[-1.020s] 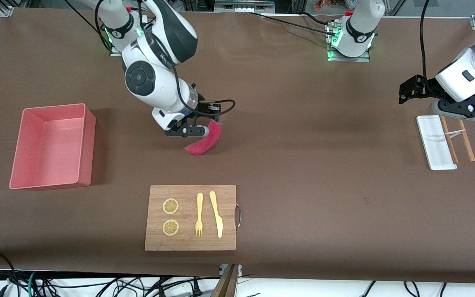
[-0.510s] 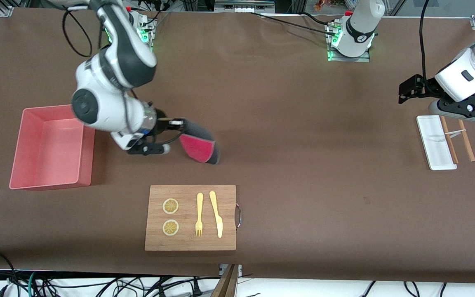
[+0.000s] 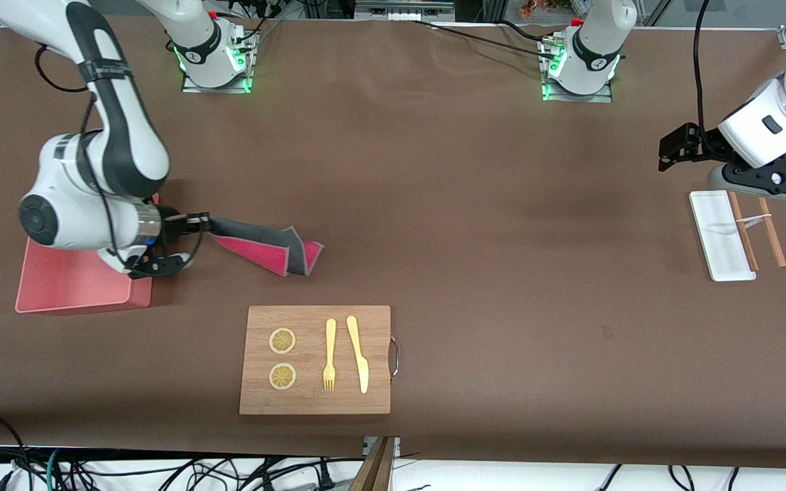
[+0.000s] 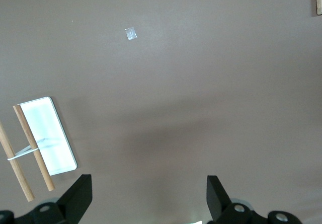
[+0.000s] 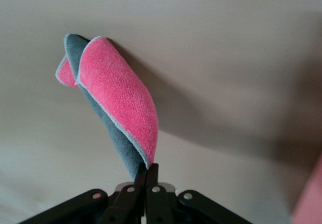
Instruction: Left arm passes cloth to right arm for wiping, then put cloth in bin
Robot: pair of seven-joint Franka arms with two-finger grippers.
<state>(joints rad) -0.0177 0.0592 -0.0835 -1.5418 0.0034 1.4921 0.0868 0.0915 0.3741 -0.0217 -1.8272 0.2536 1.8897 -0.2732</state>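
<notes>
My right gripper [image 3: 203,224] is shut on one corner of the cloth [image 3: 267,246], a magenta-pink rag with a grey backing. The cloth trails from the gripper over the brown table, folded at its free end. In the right wrist view the cloth [image 5: 118,103] hangs from the shut jaws [image 5: 149,172]. The right gripper sits just beside the pink bin [image 3: 72,286], and the arm's wrist covers much of the bin. My left gripper [image 3: 669,146] is open and empty over the table by the white tray [image 3: 717,235]; that arm waits. The left wrist view shows its fingers [image 4: 80,196] wide apart.
A wooden cutting board [image 3: 316,359] with two lemon slices, a yellow fork and a yellow knife lies nearer the front camera. Wooden chopsticks [image 3: 756,228] lie beside the white tray, which also shows in the left wrist view [image 4: 48,136].
My right arm has swung toward the bin, carrying the cloth with it across the table. The wrist now covers part of the bin. The left arm has not moved.
</notes>
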